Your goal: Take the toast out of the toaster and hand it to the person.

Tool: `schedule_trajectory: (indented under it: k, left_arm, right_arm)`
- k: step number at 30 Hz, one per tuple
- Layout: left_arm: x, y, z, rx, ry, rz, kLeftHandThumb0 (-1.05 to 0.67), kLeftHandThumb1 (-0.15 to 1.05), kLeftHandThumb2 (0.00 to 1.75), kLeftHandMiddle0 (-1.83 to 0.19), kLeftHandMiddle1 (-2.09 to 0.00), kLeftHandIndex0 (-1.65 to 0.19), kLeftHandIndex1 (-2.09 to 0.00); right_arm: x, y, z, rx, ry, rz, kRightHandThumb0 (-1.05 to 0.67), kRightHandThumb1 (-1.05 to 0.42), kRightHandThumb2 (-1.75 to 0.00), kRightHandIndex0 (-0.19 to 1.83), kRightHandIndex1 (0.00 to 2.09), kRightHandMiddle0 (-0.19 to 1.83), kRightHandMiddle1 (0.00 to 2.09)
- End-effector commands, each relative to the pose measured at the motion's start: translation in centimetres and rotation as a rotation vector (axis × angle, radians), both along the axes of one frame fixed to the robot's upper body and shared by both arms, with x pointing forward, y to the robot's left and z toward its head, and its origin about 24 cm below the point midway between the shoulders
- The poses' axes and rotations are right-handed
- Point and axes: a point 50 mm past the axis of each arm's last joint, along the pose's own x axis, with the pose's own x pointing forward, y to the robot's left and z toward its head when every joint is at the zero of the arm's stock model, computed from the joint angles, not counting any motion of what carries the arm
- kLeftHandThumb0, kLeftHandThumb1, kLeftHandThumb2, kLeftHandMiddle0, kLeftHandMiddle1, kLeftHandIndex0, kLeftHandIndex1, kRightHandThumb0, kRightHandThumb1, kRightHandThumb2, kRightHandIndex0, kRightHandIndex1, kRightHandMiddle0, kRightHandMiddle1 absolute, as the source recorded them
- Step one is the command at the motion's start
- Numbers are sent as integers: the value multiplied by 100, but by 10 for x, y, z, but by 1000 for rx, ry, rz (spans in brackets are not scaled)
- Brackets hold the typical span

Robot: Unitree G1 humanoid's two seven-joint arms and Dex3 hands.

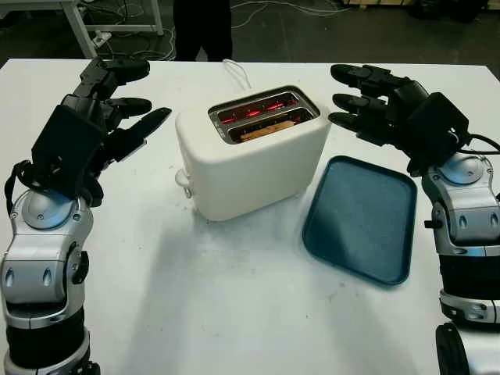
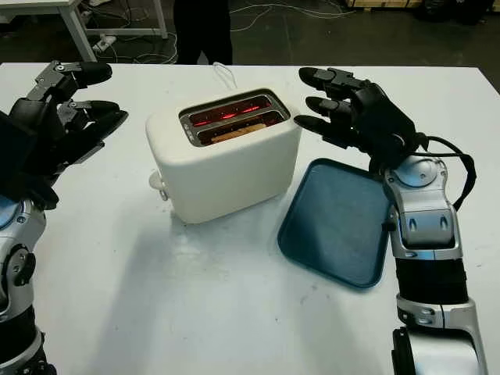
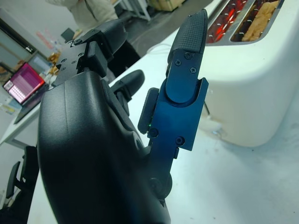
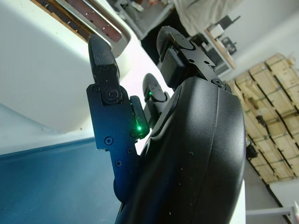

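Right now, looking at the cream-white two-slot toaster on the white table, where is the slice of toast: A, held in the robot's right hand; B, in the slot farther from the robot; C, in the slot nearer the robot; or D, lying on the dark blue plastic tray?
C: the toast sits in the nearer slot of the cream-white toaster, while the farther slot shows only glowing red elements.

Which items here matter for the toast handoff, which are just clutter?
Job:
toast in the near slot
toaster, elements glowing
left hand, open, left of toaster
right hand, open, right of toaster
person behind the table

Lying about:
blue tray
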Motion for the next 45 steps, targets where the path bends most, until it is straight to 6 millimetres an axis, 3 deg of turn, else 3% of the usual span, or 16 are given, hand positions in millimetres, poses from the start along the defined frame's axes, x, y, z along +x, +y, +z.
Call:
schedule_trajectory:
  k: [1,45]
  left_arm:
    - [-1,0,5,12,-23,-3,-65,89,1,0,-116,-4,-95]
    - [-1,0,5,16,-26,0,-65,89,0,0,-119,-6,-96]
  right_arm:
    - [0,0,5,-14,-19,-3,-51,-92,-3,50,9,51,1]
    - [1,1,6,-44,-27,3,-52,-92,-6,50,15,53,1]
